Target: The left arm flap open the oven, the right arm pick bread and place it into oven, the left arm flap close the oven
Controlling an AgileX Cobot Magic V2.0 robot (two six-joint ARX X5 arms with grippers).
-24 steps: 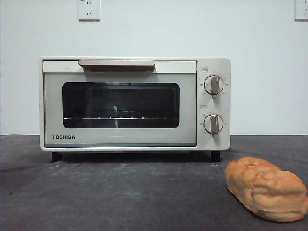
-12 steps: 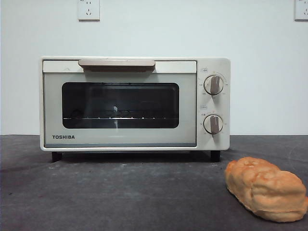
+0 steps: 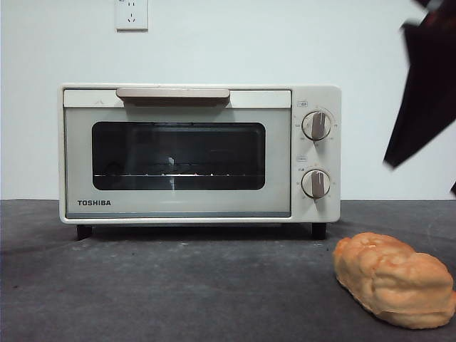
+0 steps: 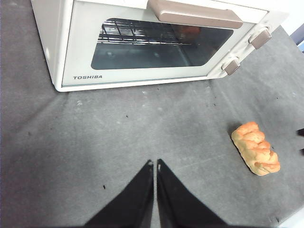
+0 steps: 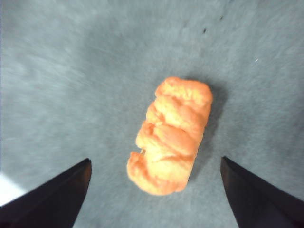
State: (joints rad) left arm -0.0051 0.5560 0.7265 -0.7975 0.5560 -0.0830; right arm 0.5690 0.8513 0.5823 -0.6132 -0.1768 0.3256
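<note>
The cream TOSHIBA oven (image 3: 178, 153) stands at the back of the table with its door shut and the beige handle (image 3: 173, 94) at the top. In the left wrist view the oven (image 4: 142, 42) is ahead of my left gripper (image 4: 155, 164), which is shut on nothing and held above the bare table. The golden bread (image 3: 394, 280) lies on the table at the front right. My right gripper (image 5: 155, 160) is open and hangs above the bread (image 5: 171, 135), one jaw to each side of it and not touching. It shows dark at the upper right (image 3: 420, 177).
The dark grey table (image 3: 178, 285) stretches in front of the oven. A white wall stands behind, with a socket (image 3: 132, 14) above the oven. The bread (image 4: 255, 148) lies near the table's right edge.
A dark gripper has come into the front view at the upper right, above the bread. Oven and bread have not moved.
</note>
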